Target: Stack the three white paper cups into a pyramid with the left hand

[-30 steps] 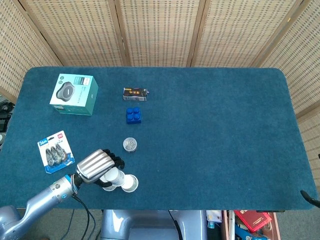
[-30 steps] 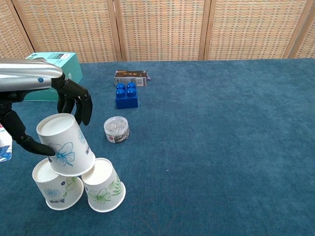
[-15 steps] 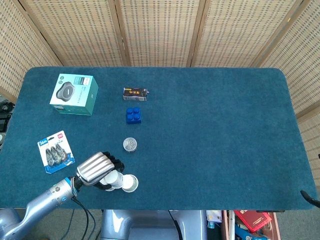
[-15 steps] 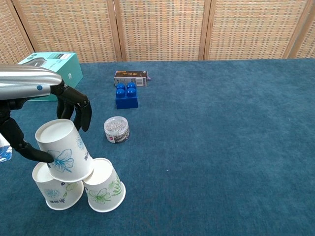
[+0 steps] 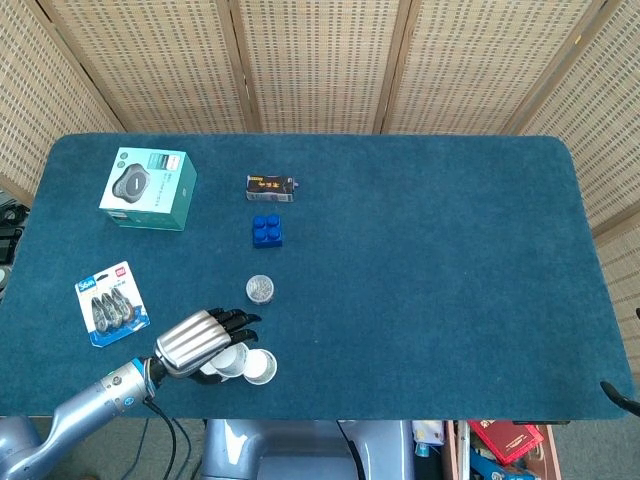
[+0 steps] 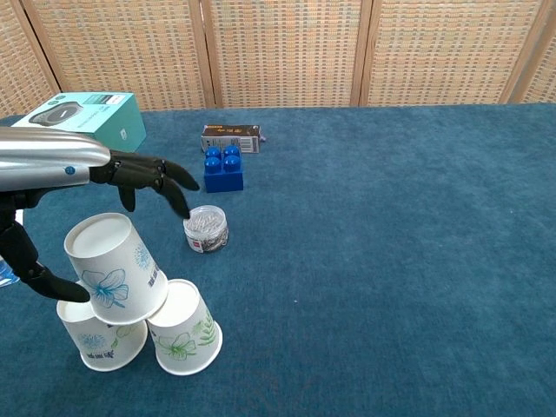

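Three white paper cups [image 6: 130, 300] sit inverted in a pyramid nr the front-left edge of the blue surface [image 6: 391, 261]: two base cups side by side, third cup [image 6: 115, 265] tilted on top. Left hand [image 6: 82, 187] hovers over the stack w/ fingers [image 6: 161, 174] spread and released, thumb beside the top cup. Right hand barely visible at the right edge of the head view.

From my station: white paper cups [image 6: 117, 269] printed with blue flowers and green leaves, teal box [image 6: 87, 117], blue brick [image 6: 223, 169], blue tablecloth [image 6: 391, 226].
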